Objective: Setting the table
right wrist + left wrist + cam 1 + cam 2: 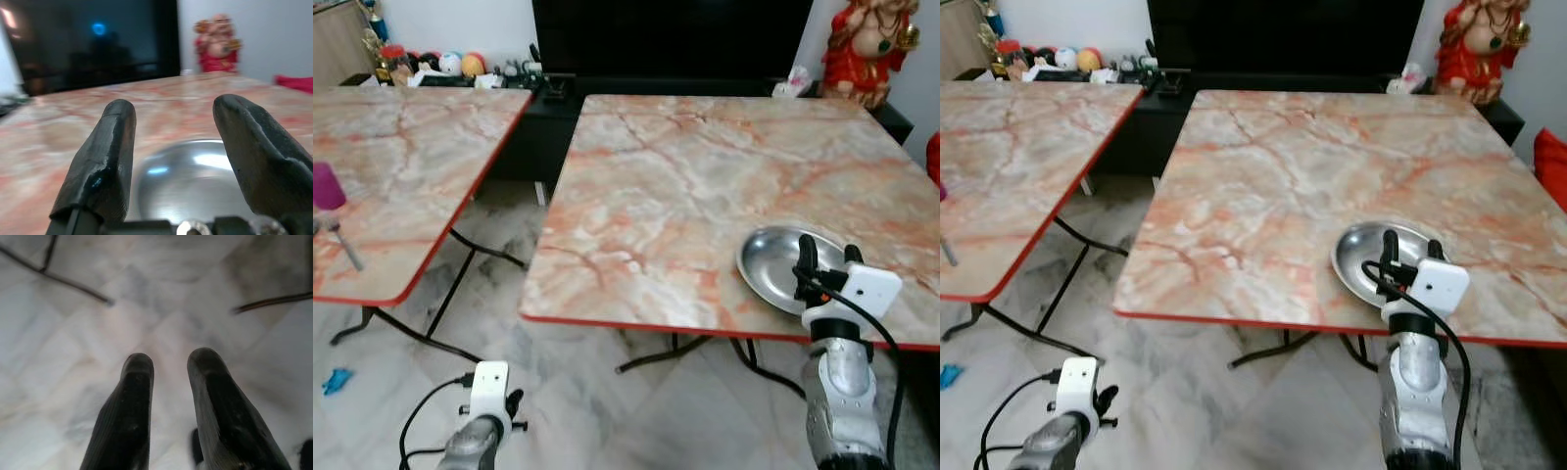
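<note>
A marble table (685, 176) holds a steel plate (778, 264) near its front edge. The right gripper (825, 257) hovers there, fingers spread, grasping nothing. The left gripper (168, 362) hangs released.

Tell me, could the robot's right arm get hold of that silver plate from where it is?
Probably yes. The right gripper hangs open well above the near rim of the silver plate on the marble table, fingers pointing across it, with nothing between them.
</note>
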`<state>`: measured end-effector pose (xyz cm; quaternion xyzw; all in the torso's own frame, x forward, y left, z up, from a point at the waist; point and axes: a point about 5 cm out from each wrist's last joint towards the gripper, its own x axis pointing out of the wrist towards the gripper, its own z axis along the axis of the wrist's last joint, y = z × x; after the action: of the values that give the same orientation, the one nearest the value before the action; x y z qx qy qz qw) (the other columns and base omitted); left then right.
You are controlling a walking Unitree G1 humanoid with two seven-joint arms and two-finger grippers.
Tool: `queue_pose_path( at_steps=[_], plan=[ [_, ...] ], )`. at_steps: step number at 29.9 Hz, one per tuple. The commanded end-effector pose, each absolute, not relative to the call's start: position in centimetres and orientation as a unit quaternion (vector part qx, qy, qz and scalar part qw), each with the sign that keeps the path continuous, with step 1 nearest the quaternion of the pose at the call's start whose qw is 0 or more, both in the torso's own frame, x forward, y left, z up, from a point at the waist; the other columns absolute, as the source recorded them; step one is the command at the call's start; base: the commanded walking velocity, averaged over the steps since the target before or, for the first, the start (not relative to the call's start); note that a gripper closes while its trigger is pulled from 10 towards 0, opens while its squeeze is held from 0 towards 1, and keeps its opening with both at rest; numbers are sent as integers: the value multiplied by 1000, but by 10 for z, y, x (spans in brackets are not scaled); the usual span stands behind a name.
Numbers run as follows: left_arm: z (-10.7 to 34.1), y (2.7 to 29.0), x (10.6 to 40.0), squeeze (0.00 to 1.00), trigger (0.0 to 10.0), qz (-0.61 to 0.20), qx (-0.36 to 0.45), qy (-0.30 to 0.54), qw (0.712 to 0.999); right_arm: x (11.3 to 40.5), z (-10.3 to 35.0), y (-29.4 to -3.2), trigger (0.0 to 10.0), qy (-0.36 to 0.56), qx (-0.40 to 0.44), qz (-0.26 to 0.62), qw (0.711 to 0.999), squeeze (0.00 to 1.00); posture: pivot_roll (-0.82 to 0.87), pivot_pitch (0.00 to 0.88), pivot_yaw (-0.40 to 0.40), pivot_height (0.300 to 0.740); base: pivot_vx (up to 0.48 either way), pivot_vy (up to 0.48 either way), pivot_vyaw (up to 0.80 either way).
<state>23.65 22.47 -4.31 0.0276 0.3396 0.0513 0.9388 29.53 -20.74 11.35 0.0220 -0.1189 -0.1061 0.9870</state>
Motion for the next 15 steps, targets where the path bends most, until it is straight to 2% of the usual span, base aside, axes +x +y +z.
queue_pose_path(
  at_steps=[1,15],
  plan=[
    [-43,222,238,0,10000,51,23,339,939,297,114,-211,10000,-114,16,-109,987,0,50,0,19,740,0,382,0],
    [-44,223,237,0,10000,58,18,339,939,305,120,-208,10000,-121,17,-98,988,0,53,0,8,740,0,385,0]
  ],
)
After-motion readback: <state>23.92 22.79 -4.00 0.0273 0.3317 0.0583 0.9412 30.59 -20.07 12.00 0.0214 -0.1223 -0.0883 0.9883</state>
